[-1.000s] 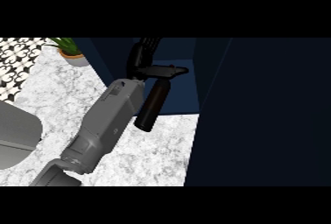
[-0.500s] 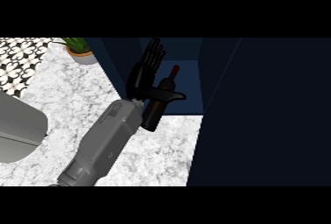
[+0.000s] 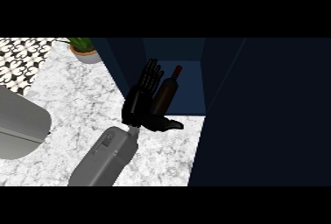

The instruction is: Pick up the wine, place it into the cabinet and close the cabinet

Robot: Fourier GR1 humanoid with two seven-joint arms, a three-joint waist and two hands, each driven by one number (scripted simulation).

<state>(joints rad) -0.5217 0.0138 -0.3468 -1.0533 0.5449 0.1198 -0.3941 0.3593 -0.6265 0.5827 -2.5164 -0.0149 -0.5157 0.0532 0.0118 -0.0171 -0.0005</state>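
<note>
The wine bottle point(image 3: 164, 95), dark with a reddish cap, lies on its side partly inside the open dark-blue cabinet point(image 3: 191, 78). My left hand point(image 3: 138, 105) is right beside it on its left, touching or nearly touching. The fingers point(image 3: 151, 75) point straight up into the cabinet and the thumb point(image 3: 169, 125) sticks out to the right below the bottle's base. The hand is open and nothing is curled round the bottle. The bottle's lower part is partly hidden behind the palm. My right hand is not in the view.
The cabinet's open door point(image 3: 271, 113) fills the right side as a tall dark panel. A potted plant point(image 3: 82, 48) stands at the back of the marble counter point(image 3: 71, 96). A grey rounded object point(image 3: 19, 127) sits at the left edge, with patterned tiles point(image 3: 19, 57) behind it.
The left hand carried the bottle forward and right into the cabinet. Its fingers have since straightened off the bottle, which now lies on its side.
</note>
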